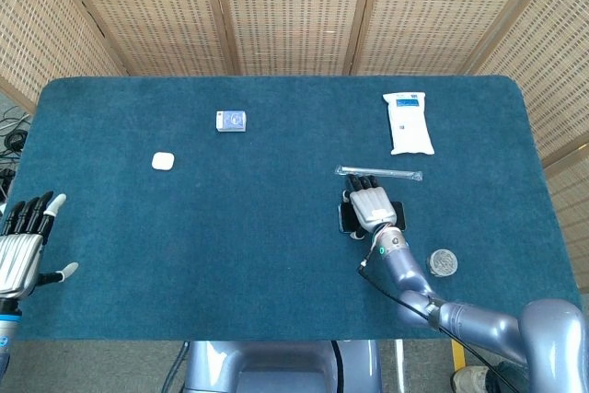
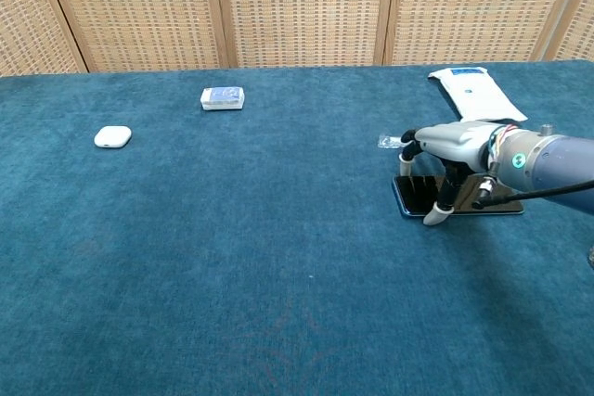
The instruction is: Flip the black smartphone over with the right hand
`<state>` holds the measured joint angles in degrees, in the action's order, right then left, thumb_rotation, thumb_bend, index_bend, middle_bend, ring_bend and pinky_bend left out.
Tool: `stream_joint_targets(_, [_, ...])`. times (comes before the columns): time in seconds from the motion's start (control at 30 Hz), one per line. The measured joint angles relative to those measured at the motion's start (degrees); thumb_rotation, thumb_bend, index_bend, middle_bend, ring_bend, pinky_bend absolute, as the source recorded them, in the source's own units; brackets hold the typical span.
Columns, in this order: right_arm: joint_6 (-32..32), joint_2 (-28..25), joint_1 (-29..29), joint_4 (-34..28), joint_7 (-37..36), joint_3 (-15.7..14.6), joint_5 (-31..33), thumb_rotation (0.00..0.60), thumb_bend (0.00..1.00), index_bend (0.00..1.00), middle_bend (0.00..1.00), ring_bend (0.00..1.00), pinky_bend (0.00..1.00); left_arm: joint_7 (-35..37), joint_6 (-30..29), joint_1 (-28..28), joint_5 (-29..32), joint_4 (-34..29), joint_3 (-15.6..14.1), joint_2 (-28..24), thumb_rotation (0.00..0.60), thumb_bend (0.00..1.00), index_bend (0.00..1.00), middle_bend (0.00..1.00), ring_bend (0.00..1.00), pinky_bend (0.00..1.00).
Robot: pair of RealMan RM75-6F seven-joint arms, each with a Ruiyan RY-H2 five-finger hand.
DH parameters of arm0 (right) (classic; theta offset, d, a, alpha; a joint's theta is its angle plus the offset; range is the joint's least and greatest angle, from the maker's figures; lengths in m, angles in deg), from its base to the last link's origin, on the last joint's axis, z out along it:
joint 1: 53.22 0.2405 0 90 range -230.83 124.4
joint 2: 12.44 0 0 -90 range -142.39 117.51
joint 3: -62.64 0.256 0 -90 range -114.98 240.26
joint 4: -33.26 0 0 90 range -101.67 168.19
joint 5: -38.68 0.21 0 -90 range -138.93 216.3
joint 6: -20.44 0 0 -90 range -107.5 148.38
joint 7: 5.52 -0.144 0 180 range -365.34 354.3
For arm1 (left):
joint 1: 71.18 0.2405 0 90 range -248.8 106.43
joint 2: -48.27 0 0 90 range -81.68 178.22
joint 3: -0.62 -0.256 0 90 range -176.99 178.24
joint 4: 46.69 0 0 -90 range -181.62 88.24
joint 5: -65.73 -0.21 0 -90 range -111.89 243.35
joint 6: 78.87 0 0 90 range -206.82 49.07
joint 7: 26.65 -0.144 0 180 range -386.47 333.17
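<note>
The black smartphone [image 2: 418, 198] lies flat on the blue table, right of centre; in the head view only its edges [image 1: 398, 215] show beside my right hand. My right hand [image 1: 369, 205] hovers palm down directly over the phone, fingers pointing away from me. In the chest view that right hand [image 2: 452, 153] arches over the phone, its thumb tip reaching down to the phone's near edge and its fingers reaching down behind it. Whether the fingertips touch the phone is unclear. My left hand [image 1: 26, 236] is at the table's near left edge, fingers spread, holding nothing.
A clear wrapped straw [image 1: 379, 173] lies just beyond the right hand. A white wipes pack [image 1: 408, 122] sits far right, a small blue box [image 1: 231, 121] and a white earbud case [image 1: 163, 161] to the left, and a round grey object [image 1: 444, 262] near the right forearm.
</note>
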<state>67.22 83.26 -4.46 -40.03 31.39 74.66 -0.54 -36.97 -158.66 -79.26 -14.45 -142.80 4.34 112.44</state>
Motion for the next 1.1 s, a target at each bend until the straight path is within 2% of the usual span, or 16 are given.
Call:
stream_joint_targets(0.3, [1.33, -1.60, -0.85, -3.57, -4.97, -0.32, -4.92, 0.600, 0.32, 0.53, 0.00, 0.00, 0.00, 0.12, -0.43, 0.08, -0.39, -0.17, -0.23, -0.12, 0.600, 0.00, 0.00, 0.00, 0.00, 0.00])
stream_joint_targets(0.47, [1.76, -2.54, -1.54, -5.97, -9.49, 0.45, -7.57, 0.600, 0.31, 0.53, 0.00, 0.00, 0.00, 0.07, -0.48, 0.06, -0.53, -0.20, -0.36, -0.13, 0.600, 0.00, 0.00, 0.00, 0.00, 0.00])
stream_joint_targets(0.8, [2.88, -4.73, -4.23, -10.75, -25.74, 3.60, -16.78, 0.600, 0.31, 0.53, 0.00, 0.00, 0.00, 0.27, -0.76, 0.14, -0.71, -0.30, -0.51, -0.26, 0.600, 0.00, 0.00, 0.00, 0.00, 0.00])
stream_joint_targets(1.1, [4.53, -6.65, -7.29, -11.42, -39.67, 4.36, -25.34, 0.600, 0.32, 0.53, 0.00, 0.00, 0.00, 0.28, -1.22, 0.29, -1.10, -0.52, -0.67, -0.34, 0.600, 0.00, 0.00, 0.00, 0.00, 0.00])
